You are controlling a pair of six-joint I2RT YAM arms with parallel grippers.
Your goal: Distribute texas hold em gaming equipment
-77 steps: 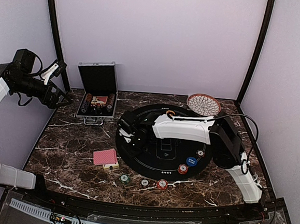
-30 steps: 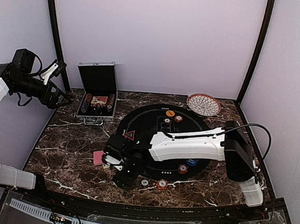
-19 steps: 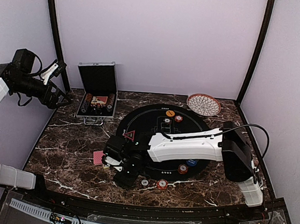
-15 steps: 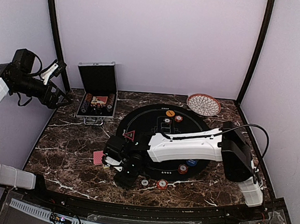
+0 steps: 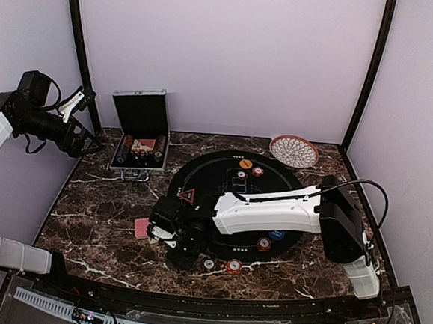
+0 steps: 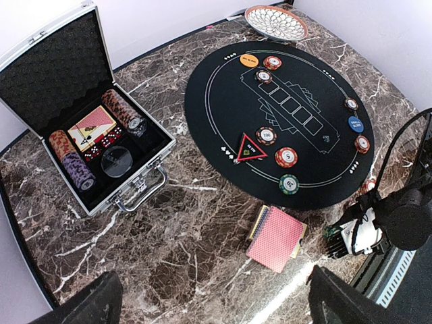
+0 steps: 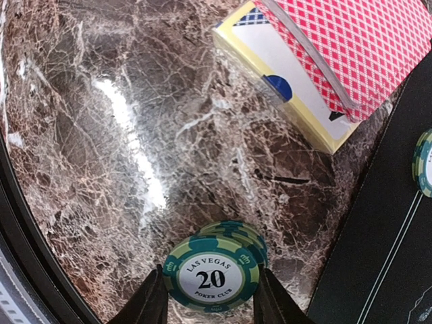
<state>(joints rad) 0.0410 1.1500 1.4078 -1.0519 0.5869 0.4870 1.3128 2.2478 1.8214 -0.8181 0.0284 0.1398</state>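
Note:
My right gripper (image 5: 177,258) is low over the marble, left of the black mat (image 5: 216,169). In the right wrist view it (image 7: 209,291) is shut on a green "20" chip (image 7: 212,277), which sits on top of another green chip. The red-backed cards (image 7: 351,47) lie just beyond, on a yellow card box (image 7: 297,88). They also show from above (image 5: 143,227). The red-edged triangle marker (image 5: 187,196) lies on the mat. White (image 5: 209,264) and red (image 5: 234,266) chips lie on the marble beside the gripper. My left gripper (image 6: 216,317) is open and empty, high at the far left.
The open silver case (image 5: 140,130) with chip stacks stands at the back left. The woven dish (image 5: 294,151) is at the back right. More chips lie on the mat: orange (image 5: 245,164), blue (image 5: 276,233) and red (image 5: 264,244). The right forearm spans the mat's front half.
The right arm swung from the mat's left edge to the front-left marble and reached the green chip. The triangle marker now shows on the mat. The left arm has not moved.

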